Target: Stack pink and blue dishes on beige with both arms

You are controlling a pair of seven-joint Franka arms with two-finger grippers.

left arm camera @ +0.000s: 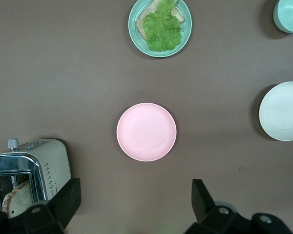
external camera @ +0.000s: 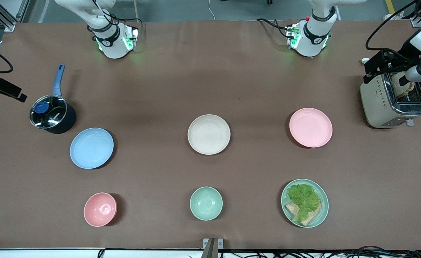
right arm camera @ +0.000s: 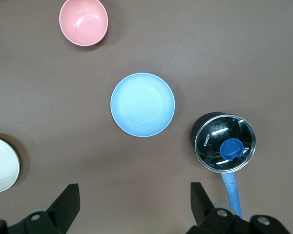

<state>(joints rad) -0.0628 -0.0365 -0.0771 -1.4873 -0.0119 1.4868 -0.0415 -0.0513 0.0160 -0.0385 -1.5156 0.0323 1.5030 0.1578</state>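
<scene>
Beige plate [external camera: 208,134] sits mid-table between the blue plate [external camera: 91,147] and pink plate [external camera: 310,127], all well apart. Left gripper [left arm camera: 136,204] hangs above the pink plate, right gripper [right arm camera: 136,207] above the blue, both jaws wide, empty.

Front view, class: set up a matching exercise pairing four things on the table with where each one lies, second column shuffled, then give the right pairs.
Column one:
1. blue plate
2. pink plate
3. beige plate
4. mint bowl

Column two:
A. beside the toaster, toward the left arm's end
B. midway between the other two plates
C. beside the lidded saucepan
D. nearer the front camera than the beige plate

Pairs: 1-C, 2-A, 3-B, 4-D
</scene>
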